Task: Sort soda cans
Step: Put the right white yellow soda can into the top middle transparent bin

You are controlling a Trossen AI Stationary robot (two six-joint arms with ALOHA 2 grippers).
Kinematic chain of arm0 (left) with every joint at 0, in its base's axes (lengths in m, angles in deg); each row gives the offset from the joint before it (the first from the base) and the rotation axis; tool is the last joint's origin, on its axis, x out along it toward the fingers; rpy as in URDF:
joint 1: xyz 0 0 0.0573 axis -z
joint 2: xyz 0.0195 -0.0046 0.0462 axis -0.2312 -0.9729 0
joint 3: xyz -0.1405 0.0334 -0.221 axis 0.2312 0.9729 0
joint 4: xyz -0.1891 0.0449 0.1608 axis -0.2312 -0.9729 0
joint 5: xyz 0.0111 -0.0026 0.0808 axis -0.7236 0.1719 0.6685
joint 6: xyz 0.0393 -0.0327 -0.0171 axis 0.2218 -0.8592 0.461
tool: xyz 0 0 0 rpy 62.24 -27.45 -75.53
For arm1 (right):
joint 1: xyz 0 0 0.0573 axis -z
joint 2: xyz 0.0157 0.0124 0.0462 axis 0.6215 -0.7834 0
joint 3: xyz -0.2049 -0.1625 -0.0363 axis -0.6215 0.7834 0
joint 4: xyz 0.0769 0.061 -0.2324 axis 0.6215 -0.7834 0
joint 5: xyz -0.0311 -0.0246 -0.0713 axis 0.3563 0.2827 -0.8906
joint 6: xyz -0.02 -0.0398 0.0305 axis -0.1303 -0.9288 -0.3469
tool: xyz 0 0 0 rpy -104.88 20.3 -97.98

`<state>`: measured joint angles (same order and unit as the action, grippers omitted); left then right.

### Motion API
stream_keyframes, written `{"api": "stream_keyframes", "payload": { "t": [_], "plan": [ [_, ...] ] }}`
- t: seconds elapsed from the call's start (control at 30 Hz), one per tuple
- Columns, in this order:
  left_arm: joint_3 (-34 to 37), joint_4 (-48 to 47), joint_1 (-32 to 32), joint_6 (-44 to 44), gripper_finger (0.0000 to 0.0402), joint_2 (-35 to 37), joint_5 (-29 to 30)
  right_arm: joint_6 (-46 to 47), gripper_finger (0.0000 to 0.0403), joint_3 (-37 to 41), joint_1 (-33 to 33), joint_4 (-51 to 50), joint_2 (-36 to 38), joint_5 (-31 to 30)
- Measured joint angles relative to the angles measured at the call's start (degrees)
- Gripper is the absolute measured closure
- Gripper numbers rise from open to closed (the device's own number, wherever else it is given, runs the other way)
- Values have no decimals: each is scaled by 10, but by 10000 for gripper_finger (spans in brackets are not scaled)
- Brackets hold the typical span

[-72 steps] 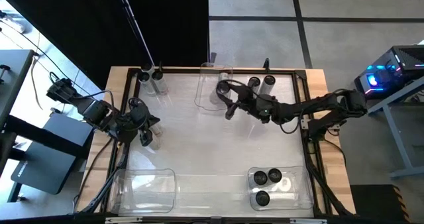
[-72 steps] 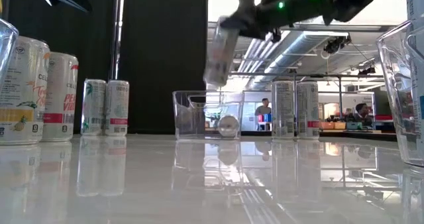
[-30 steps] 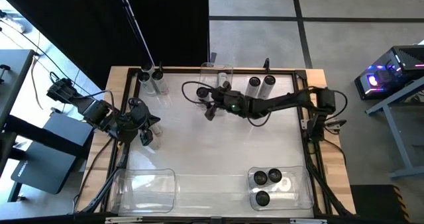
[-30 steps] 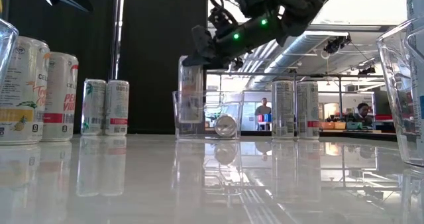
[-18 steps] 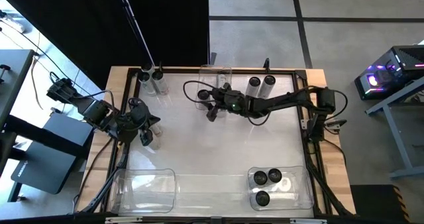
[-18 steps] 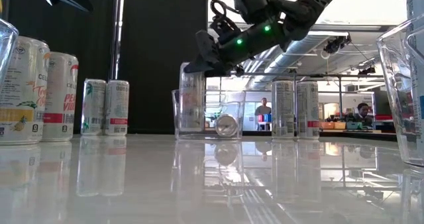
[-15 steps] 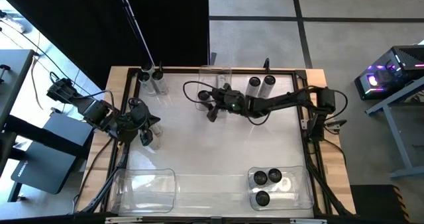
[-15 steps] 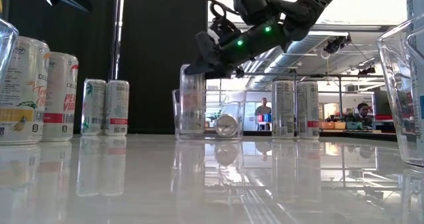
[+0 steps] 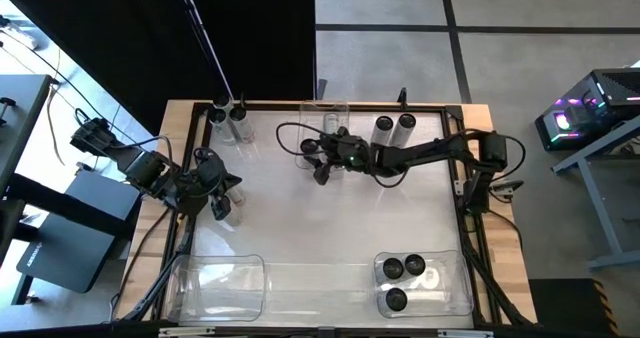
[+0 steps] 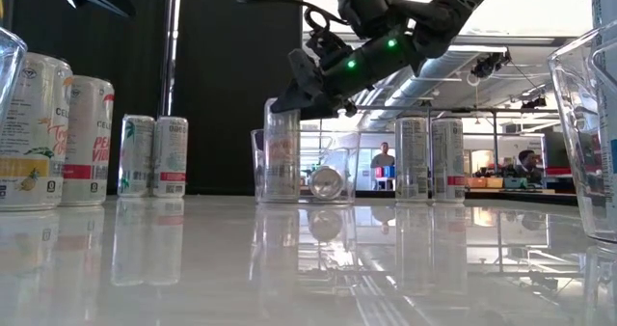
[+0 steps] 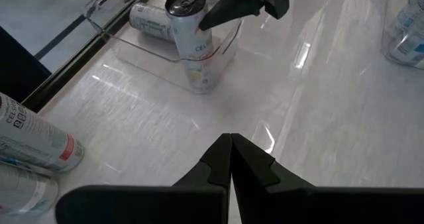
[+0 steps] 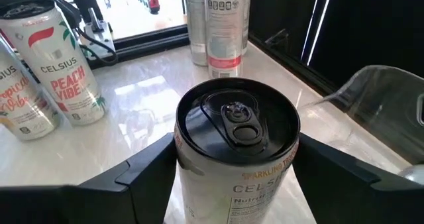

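My right gripper (image 12: 235, 159) reaches across to the far middle of the table and is opening around a soda can (image 10: 281, 150) with a dark top. That can stands upright in the near-left corner of the clear far bin (image 9: 338, 109). A second can (image 10: 327, 181) lies on its side in that bin. My left gripper (image 11: 230, 147) is shut on nothing and waits at the table's left edge (image 9: 216, 190). A standing can (image 9: 226, 211) is close beside it. My right gripper has the can loose between its two fingers (image 12: 149, 168), on the upper wall just under the rim (image 12: 193, 163). It comes slanting down from the table's right and above. The can is upright, with its base (image 11: 201, 85) down at the bin's floor.
Three cans (image 9: 228, 119) stand at the far left corner and two (image 9: 393, 129) at the far right. Three cans (image 9: 402, 275) stand in the near right bin (image 9: 462, 296). A clear bin (image 9: 216, 284) sits near left. Between them lies the bare white tabletop (image 9: 320, 228).
My right gripper has lowered the can, kept upright, into the far bin; a second ago it hung just above the bin's floor, and now its base is down. The gripper has begun to open around it and moved to the left.
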<state>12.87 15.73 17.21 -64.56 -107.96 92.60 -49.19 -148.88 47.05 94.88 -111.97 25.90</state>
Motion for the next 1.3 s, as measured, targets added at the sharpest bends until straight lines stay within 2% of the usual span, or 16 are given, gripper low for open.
{"api": "stream_keyframes", "payload": {
  "t": [0.2,0.43,0.57,0.77,0.9,1.03,1.3],
  "plan": [
    [0,-1,0,-4,401,0,-1,-4,127,1,0,-23,32,-24],
    [0,0,0,-4,401,0,3,-5,126,1,0,-96,97,-70],
    [0,1,-3,-4,401,0,7,45,125,-6,1,-164,138,-83],
    [0,1,-17,5,401,0,28,73,125,-137,37,-398,129,-71],
    [0,1,-28,5,401,0,38,38,125,-211,68,-484,90,-43],
    [0,1,-28,5,401,0,32,24,126,-227,63,-462,79,-1],
    [0,-3,-28,6,401,0,28,2,142,-183,19,-376,79,-2]
  ]
}}
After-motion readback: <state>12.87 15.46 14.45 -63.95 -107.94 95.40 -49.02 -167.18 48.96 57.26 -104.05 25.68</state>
